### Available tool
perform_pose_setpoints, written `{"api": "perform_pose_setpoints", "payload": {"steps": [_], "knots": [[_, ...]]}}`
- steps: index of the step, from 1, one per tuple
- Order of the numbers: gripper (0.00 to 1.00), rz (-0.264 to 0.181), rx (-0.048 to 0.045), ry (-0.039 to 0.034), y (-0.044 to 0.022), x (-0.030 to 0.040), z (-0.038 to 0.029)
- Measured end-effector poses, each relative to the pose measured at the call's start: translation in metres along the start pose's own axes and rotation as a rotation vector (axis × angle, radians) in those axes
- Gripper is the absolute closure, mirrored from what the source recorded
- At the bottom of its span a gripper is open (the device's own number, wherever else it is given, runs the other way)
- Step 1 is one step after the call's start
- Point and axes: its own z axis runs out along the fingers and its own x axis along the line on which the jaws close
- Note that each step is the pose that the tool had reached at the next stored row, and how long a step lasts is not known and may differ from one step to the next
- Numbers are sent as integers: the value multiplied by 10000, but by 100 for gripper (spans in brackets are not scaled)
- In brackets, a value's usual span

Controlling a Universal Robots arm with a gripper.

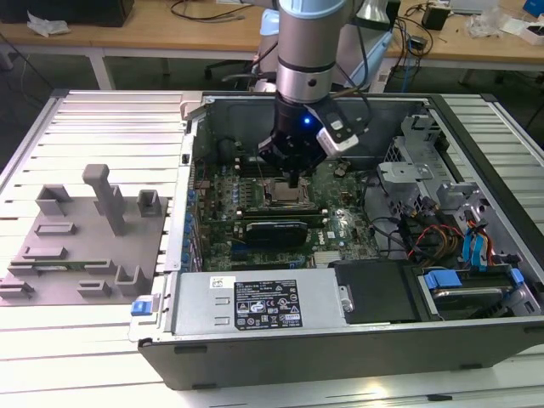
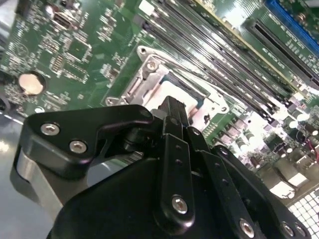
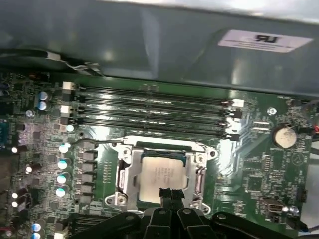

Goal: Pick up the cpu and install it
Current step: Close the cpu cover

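Observation:
The cpu (image 3: 161, 173), a small square chip with a silvery top, lies flat inside the metal-framed socket (image 3: 125, 172) on the green motherboard (image 3: 259, 164). My gripper (image 3: 171, 192) hangs right over the chip's near edge, its two black fingertips pressed together with nothing between them. I cannot tell whether the tips touch the chip. In the second wrist view the gripper (image 2: 173, 105) points down at the socket (image 2: 145, 70). In the exterior view the gripper (image 1: 293, 177) is low inside the open computer case, above the socket (image 1: 285, 195).
Memory slots (image 3: 149, 107) run beside the socket, with capacitors (image 3: 62, 164) on another side. The case wall (image 1: 197, 144), power supply (image 1: 259, 306) and drive bay with cables (image 1: 442, 238) surround the board. A grey fixture plate (image 1: 76, 246) lies at the exterior view's left.

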Motion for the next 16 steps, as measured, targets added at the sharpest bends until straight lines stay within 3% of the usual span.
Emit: {"api": "perform_pose_setpoints", "payload": {"steps": [2, 5, 9, 12, 16], "knots": [[89, 14, 0, 0, 5, 46, 10], [89, 61, 1, 3, 20, 189, 43], [89, 78, 1, 4, 32, 299, 95], [89, 78, -1, 4, 32, 298, 96], [89, 78, -6, -9, 37, 311, 159]]}}
